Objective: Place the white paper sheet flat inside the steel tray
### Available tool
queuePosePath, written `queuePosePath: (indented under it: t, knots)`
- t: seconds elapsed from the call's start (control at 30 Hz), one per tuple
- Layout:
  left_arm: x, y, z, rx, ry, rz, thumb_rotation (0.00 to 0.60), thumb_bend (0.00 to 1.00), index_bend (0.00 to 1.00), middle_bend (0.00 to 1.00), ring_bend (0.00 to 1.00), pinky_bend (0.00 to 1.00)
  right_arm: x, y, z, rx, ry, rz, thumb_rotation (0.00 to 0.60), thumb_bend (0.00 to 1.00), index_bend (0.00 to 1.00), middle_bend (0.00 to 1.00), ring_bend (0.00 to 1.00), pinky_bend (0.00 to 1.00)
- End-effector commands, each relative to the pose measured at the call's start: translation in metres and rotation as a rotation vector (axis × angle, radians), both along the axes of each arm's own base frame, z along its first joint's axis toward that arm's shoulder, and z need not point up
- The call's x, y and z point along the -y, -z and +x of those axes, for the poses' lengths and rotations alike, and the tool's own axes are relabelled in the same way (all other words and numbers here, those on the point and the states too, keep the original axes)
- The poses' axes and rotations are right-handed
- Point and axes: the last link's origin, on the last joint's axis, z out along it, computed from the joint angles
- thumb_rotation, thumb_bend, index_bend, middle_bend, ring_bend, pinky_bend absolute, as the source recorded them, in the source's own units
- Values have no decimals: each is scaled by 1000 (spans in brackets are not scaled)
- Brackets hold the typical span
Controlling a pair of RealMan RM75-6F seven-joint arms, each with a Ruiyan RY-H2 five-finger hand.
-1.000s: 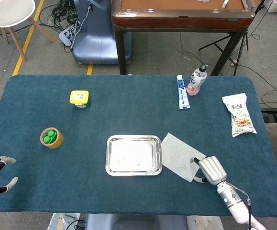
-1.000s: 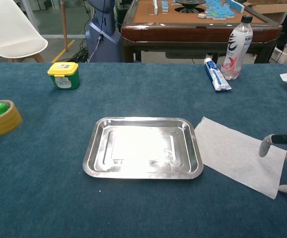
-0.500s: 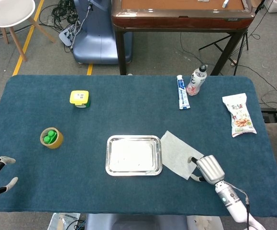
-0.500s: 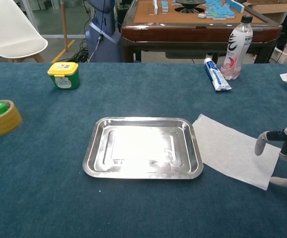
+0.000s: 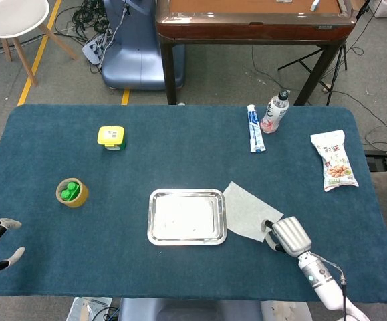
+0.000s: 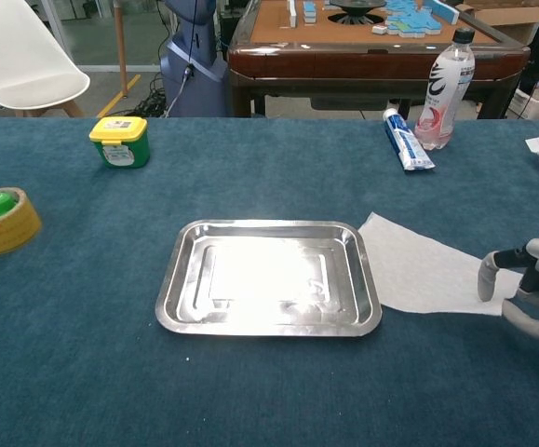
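Your right hand [image 6: 530, 289] now pinches the white paper sheet [image 6: 418, 270], whose near edge has been drawn in toward the gripper since a moment ago; next carry it over the steel tray [image 6: 269, 279].

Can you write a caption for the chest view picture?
Right hand holds the white paper sheet beside the steel tray.
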Motion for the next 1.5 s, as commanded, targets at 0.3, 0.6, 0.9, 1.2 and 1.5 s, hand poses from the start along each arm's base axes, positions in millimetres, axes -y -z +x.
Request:
queuePosePath:
  t: [0.3, 0.6, 0.9, 1.2, 1.5]
  knots:
    - [-1, 1, -1, -2, -5, -5, 600, 191, 389, 374, 294, 455, -1, -12, -4, -5, 29, -29, 600, 609, 569, 1000, 1000, 1000]
    - [-1, 3, -1, -8, -7, -9, 600, 191, 389, 374, 294, 455, -2, -28, -4, -26, 73, -109, 600, 631, 599, 1000, 1000, 1000]
    - [-1, 3, -1, -9, -9, -11, 600, 190, 389, 374, 294, 455, -1, -41, 1, 1, 103, -170, 600, 647, 607, 1000, 1000, 1000]
    - [0, 1, 0, -8, -7, -4, 600, 189, 389, 374, 294, 455, 8, -55, 16, 74, 113, -267, 600, 659, 621, 1000, 1000, 1000]
    - [0, 2, 0, -9, -7, -6, 600, 190, 389, 374, 294, 455, 13, -63, 21, 126, 128, -321, 600, 672, 626, 1000, 1000, 1000]
